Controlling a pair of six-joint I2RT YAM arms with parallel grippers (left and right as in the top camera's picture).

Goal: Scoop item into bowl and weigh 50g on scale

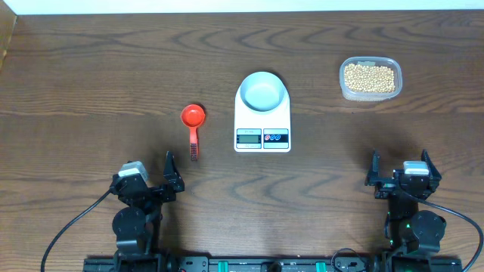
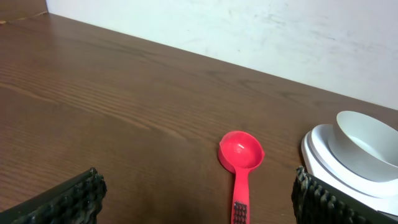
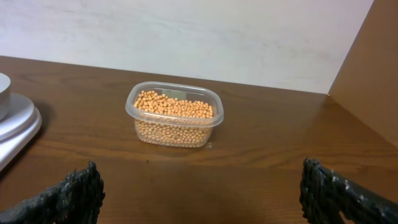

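Observation:
The pale bowl [image 1: 262,91] stands empty on the white scale [image 1: 262,121] at the table's middle. Tan beans [image 1: 369,78] fill a clear tub [image 1: 344,91] at the back right. Left of the scale a red scoop [image 1: 193,117] lies flat, its handle toward me. My left gripper [image 1: 147,172] rests open near the front edge, with nothing between its fingers. In the left wrist view the scoop [image 2: 241,152] lies ahead of that gripper [image 2: 198,186], with the bowl [image 2: 364,143] on the right. My right gripper [image 3: 200,180] is open and empty, and the beans [image 3: 174,109] lie well ahead of it.
A pale wall runs along the table's far edge. A brown panel [image 3: 373,68] stands at the far right. The scale's edge [image 3: 15,121] shows left of the tub [image 3: 174,134] in the right wrist view. Black cables trail from both wrists at the front.

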